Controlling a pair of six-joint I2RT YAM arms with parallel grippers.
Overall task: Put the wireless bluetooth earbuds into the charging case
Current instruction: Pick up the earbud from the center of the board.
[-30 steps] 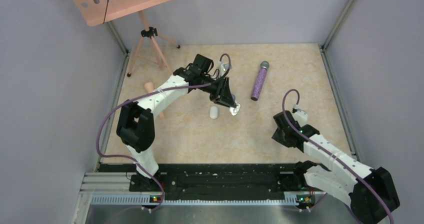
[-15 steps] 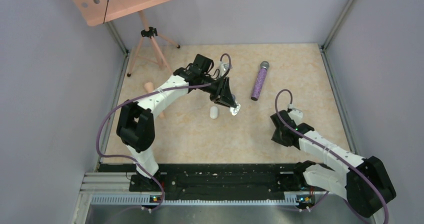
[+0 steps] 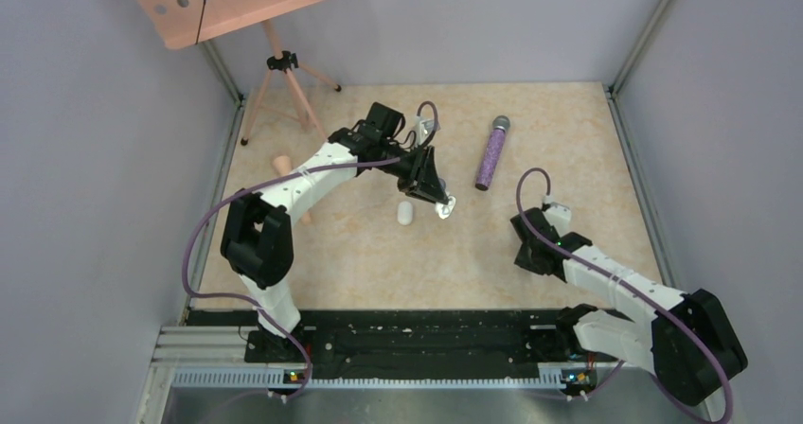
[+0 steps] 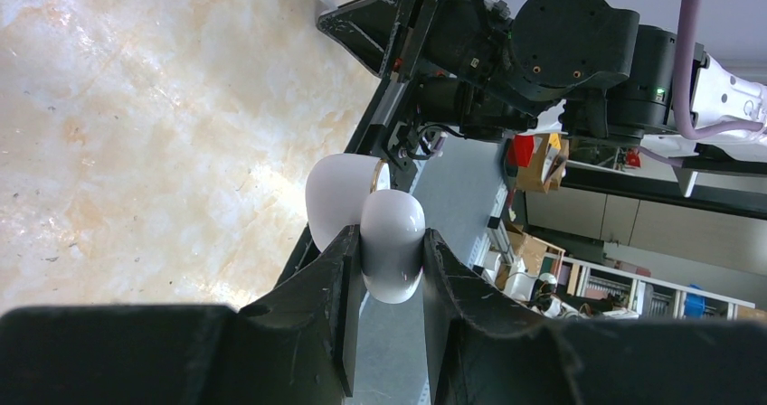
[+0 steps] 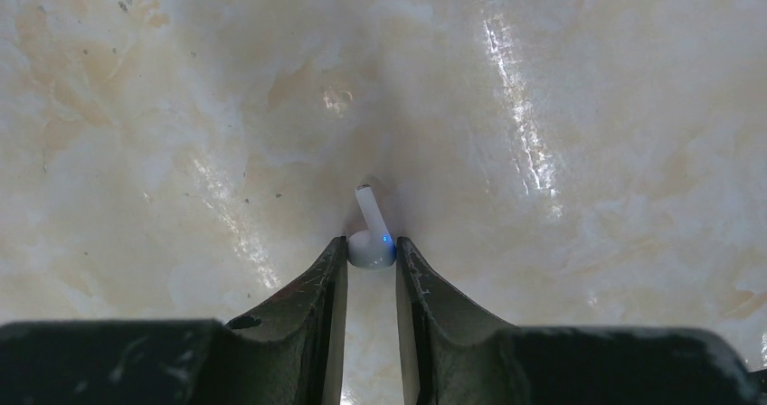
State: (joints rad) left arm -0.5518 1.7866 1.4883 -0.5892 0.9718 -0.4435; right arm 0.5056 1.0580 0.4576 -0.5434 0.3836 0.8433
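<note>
The white earbud (image 5: 371, 248) lies on the tabletop (image 5: 181, 107) with its head touched on both sides by the right fingers (image 5: 330, 287). These have narrowed onto it over the last second, so a lift looks due. The left fingers (image 4: 336, 278) clamp the charging case (image 4: 391, 242), held aloft well apart.

No text, brand, number or sign can be read in any view. The white charging case (image 4: 391, 242), the white earbud (image 5: 371, 248) and the purple microphone (image 3: 490, 159) show no legible marking. The boxes (image 4: 541, 163) far in the background of the left wrist view are too small and blurred to read.
</note>
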